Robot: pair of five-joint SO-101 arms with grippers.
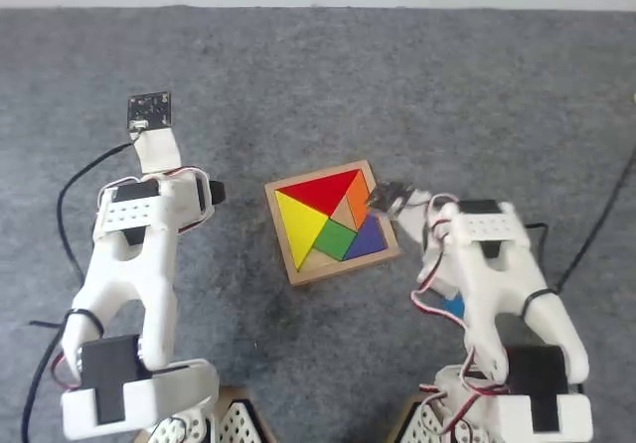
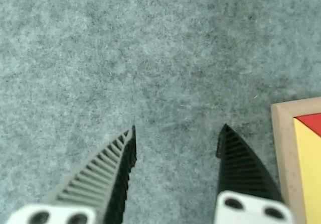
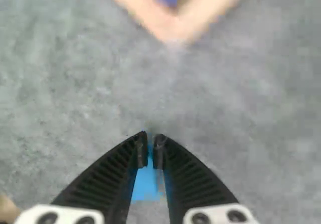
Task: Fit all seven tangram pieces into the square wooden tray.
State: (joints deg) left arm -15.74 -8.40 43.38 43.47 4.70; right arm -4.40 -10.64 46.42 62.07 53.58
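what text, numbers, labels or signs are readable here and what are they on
No text can be read.
The wooden tray and the tangram pieces in it carry no print.
The small dark board on an arm has pale specks, too small to read as letters.

Left arm [image 1: 134, 264]: stretched forward from its base, wrist pitched downward. Left tool [image 2: 178, 128]: fingers spread wide apart, nothing between them. Right arm [image 1: 487, 264]: folded, angled inward. Right tool [image 3: 150, 139]: held low, fingertips drawn almost together with a thin slit between them.
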